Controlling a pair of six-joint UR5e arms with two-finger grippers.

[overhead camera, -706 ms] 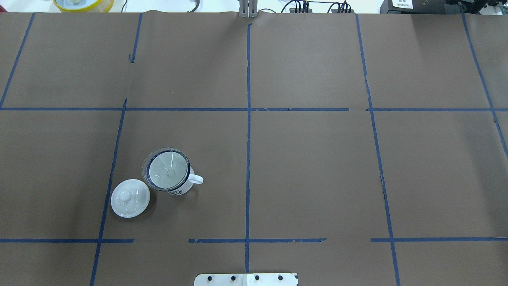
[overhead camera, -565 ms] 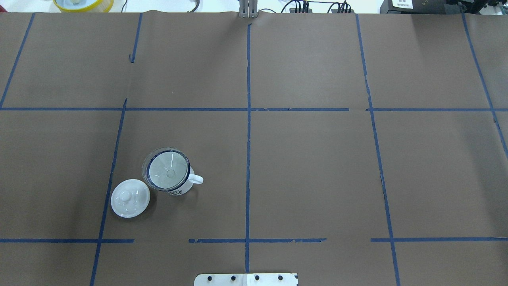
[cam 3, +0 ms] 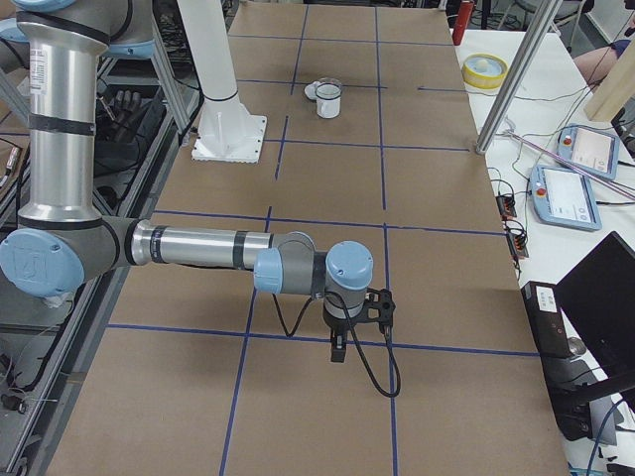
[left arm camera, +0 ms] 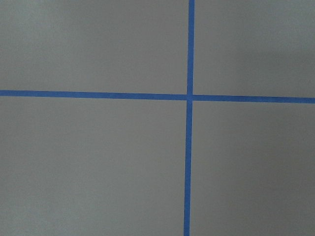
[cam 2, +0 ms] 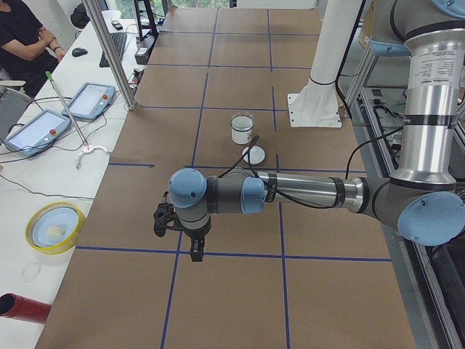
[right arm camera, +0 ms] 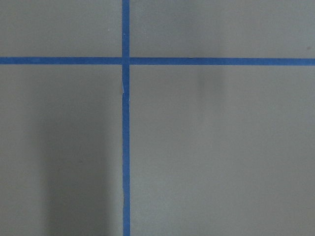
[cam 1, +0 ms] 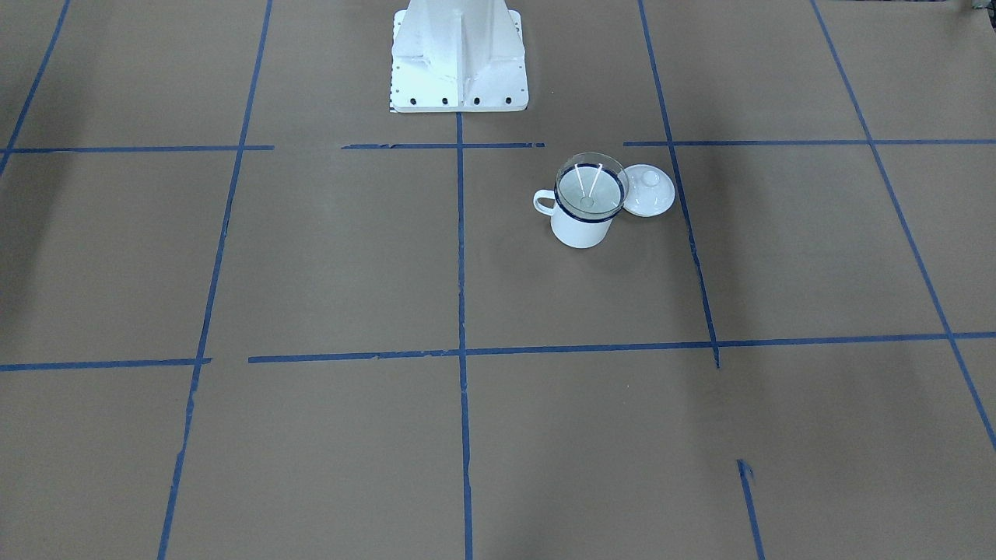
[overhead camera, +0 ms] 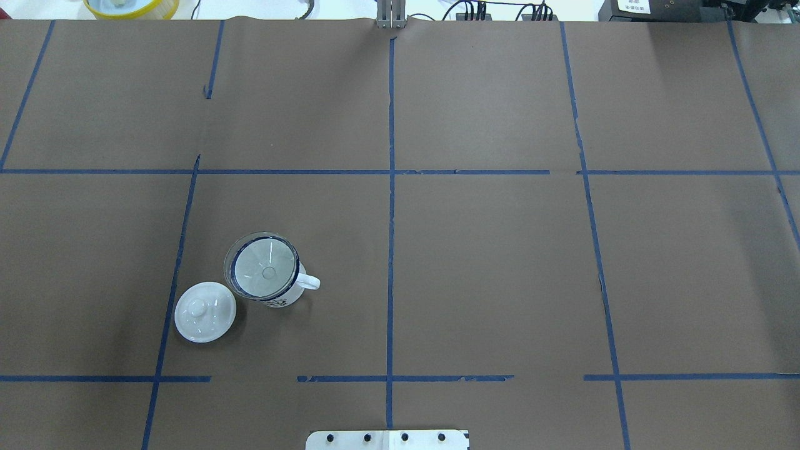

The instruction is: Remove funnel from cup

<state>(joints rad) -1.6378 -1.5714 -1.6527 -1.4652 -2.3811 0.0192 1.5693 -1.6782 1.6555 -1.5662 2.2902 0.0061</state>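
The clear funnel sits in the mouth of the white mug, whose dark blue rim shows under it and whose handle points right. Both also show in the front view, the funnel in the cup. They stand on the left half of the table. My left gripper shows only in the left side view, far from the cup and pointing down over a tape line. My right gripper shows only in the right side view, far from the cup. I cannot tell whether either is open or shut.
A white domed lid with a knob lies right beside the cup, on its left and nearer the robot. Blue tape lines grid the brown table cover. The white robot base stands at the table's near edge. A yellow bowl sits beyond the far edge.
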